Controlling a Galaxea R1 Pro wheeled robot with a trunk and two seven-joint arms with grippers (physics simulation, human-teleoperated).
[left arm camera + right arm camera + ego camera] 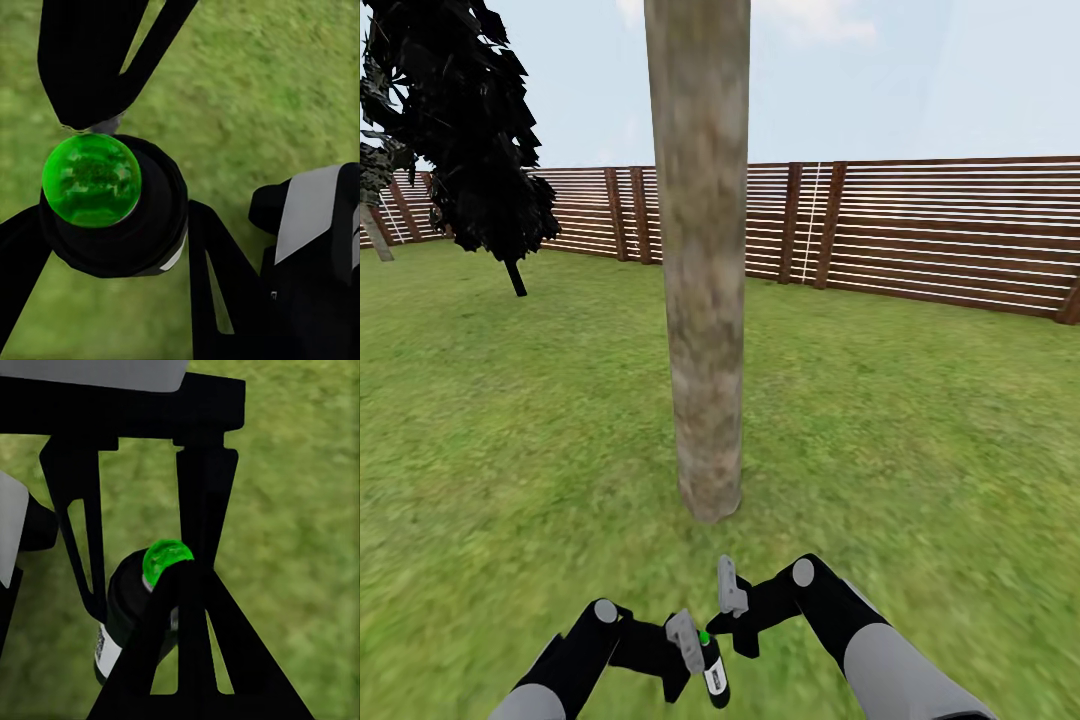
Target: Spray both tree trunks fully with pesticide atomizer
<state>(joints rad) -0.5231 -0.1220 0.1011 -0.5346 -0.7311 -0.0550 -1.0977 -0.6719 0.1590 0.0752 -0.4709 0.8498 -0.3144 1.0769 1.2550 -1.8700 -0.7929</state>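
A thick, mottled grey-brown tree trunk point(705, 300) rises from the lawn straight ahead, a short way beyond my grippers. At the far left by the fence leans a second pale trunk point(375, 235). The pesticide atomizer point(713, 675), a small dark bottle with a white label and a green top point(91, 180), stands upright in my left gripper point(695, 650), which is shut on it. My right gripper point(735, 610) hovers shut just beside and beyond the atomizer point(124, 607), with nothing between its fingers.
Green lawn spreads all around. A brown slatted fence point(920, 230) runs across the back. A dark-leaved tree with a thin dark stem point(515, 275) stands at the back left.
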